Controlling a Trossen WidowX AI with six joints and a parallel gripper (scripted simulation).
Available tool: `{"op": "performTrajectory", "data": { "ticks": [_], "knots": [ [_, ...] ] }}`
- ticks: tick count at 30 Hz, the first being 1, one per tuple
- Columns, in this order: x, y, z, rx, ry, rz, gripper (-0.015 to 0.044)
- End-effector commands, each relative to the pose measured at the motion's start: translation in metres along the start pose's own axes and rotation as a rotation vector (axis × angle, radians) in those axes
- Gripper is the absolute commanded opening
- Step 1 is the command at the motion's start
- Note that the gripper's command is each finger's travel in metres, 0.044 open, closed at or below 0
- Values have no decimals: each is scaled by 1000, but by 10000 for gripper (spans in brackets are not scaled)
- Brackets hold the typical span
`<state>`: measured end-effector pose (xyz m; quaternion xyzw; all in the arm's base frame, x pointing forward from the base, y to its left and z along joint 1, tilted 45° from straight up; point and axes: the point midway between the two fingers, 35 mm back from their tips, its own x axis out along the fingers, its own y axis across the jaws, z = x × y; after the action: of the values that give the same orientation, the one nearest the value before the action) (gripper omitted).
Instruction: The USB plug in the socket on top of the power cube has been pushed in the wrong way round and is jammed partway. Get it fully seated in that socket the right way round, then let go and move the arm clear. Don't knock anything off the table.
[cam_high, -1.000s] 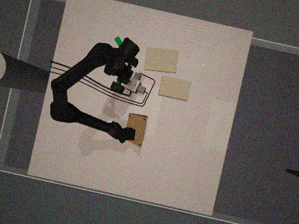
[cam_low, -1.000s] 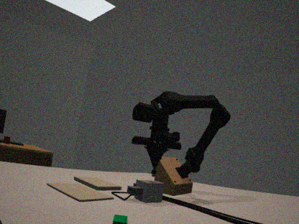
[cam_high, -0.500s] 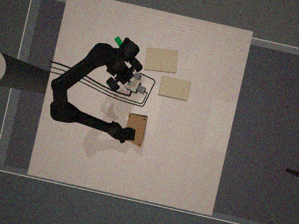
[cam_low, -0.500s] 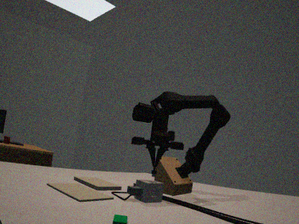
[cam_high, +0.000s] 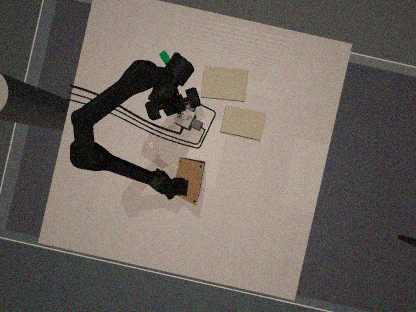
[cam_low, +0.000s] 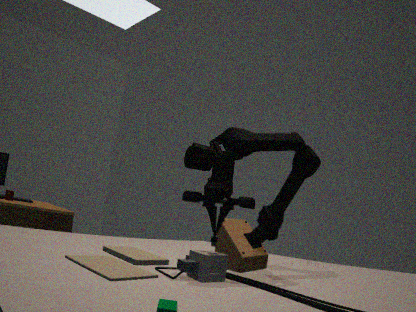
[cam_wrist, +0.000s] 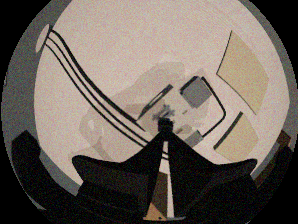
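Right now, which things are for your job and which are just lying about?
For the job:
- power cube
- my gripper
- the jammed plug, though I can't pick it out clearly

Just lying about:
- green block
- tan board nearer the block
- other tan board
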<state>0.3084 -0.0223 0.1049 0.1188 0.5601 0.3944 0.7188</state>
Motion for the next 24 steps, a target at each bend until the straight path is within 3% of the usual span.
{"op": "performTrajectory", "data": {
  "ticks": [1,24],
  "knots": [
    [0,0,0,92,-1,-1,0],
    [0,0,0,694,-1,-1,0]
  ]
}}
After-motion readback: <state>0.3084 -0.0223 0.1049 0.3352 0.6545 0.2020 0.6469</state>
